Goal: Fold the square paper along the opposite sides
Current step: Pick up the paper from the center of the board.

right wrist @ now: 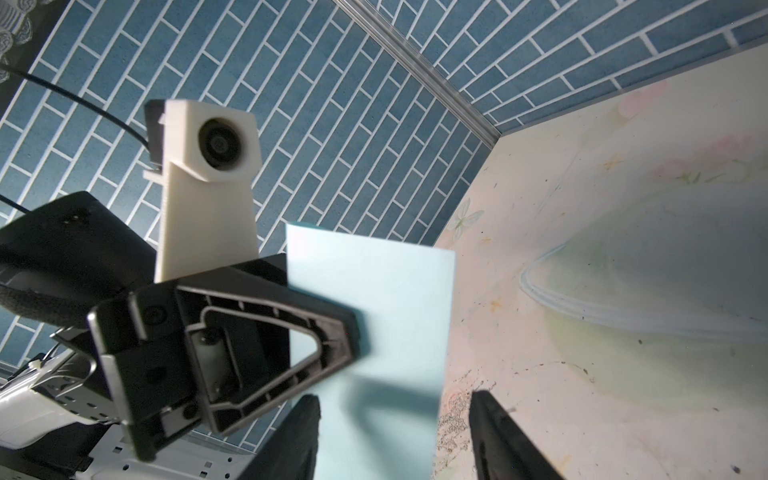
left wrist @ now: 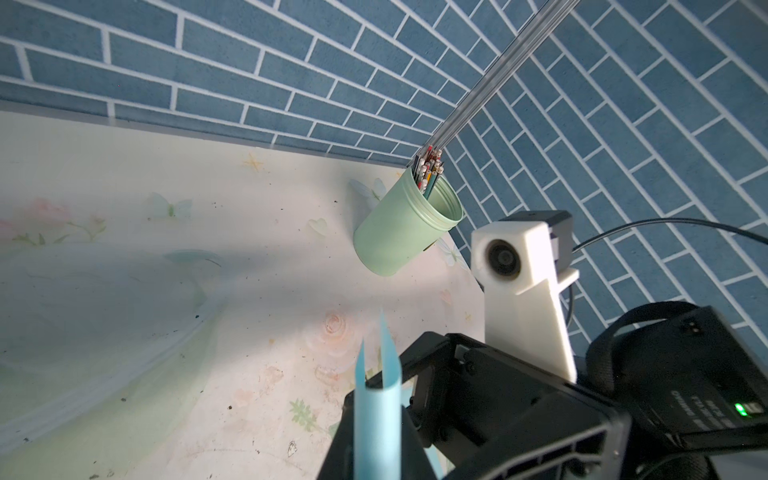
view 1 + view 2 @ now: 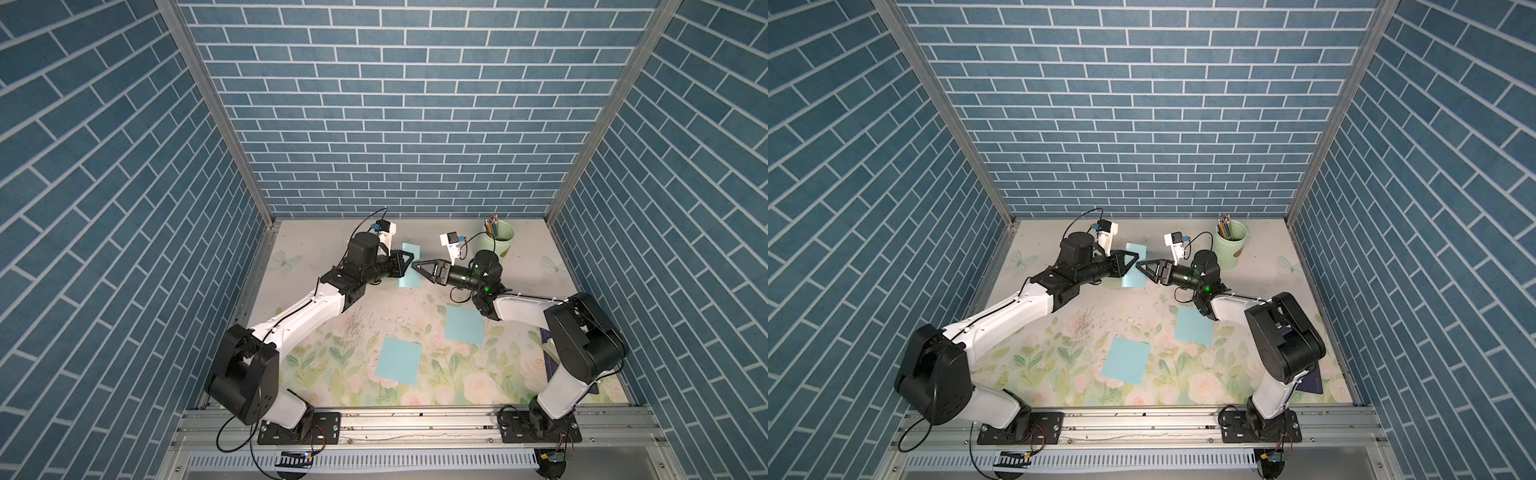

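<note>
Light-blue square paper sheet (image 3: 411, 250): doubled over into a narrow strip, held up off the floral table mat (image 3: 511, 374), sitting between the two claw tips.

Left claw (image 3: 409, 258): jaws pinched tight on one long edge of the strip, roughly mid-length. That's the only firm hold I can see. Left wrist view has the sheet (image 2: 376, 428) nearly edge-on right at the claw. Two layers show with a gap between them at the far end, so it's not pressed flat.

Right claw (image 1: 394, 397): jaws spread wide, nothing gripped. In the right wrist view its two black fingers (image 1: 498, 436) straddle the strip's width at the end nearest that camera. One finger stands clear of the paper edge, with mat showing in the gap. The other overlaps the opposite edge; can't tell if it touches.

In both top views the right claw tip sits just beside the left claw tip, nose to nose at the strip.

Away from the claws:
- Two more light-blue paper squares lie flat on the mat, one (image 3: 464, 325) just beside the right arm (image 3: 519, 309), one (image 3: 399, 360) nearer the arm bases.
- Mint-green cup of pencils (image 3: 500, 243) stands behind the right claw, well apart from the sheet.
</note>
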Action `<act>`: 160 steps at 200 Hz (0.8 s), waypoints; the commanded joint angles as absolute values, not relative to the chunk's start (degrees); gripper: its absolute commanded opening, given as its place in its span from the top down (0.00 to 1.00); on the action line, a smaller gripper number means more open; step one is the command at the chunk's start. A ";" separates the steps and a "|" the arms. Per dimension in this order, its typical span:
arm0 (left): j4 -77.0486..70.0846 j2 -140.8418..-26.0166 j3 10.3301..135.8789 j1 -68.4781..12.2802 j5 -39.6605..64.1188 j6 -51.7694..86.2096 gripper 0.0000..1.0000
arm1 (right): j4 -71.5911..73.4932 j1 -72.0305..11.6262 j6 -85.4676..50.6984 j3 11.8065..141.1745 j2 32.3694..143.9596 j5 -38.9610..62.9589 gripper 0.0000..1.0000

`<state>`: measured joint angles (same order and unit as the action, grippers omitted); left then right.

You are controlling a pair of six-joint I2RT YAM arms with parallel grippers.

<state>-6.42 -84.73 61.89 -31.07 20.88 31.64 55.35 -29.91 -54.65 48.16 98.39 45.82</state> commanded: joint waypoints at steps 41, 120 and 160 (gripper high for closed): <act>-7.91 -83.00 60.78 -30.49 21.11 31.26 0.83 | 62.23 -29.58 -58.70 48.33 98.61 47.41 0.55; -6.23 -83.01 62.15 -30.08 19.49 29.65 0.80 | 64.98 -28.27 -59.93 48.19 97.73 48.50 1.00; -9.04 -80.99 63.06 -24.14 28.70 31.79 0.40 | 54.92 -25.54 -50.21 51.34 93.00 51.61 1.00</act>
<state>-6.76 -83.79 61.58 -28.14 22.26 30.59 59.75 -27.03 -57.80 48.18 97.36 48.69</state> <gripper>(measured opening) 0.502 0.043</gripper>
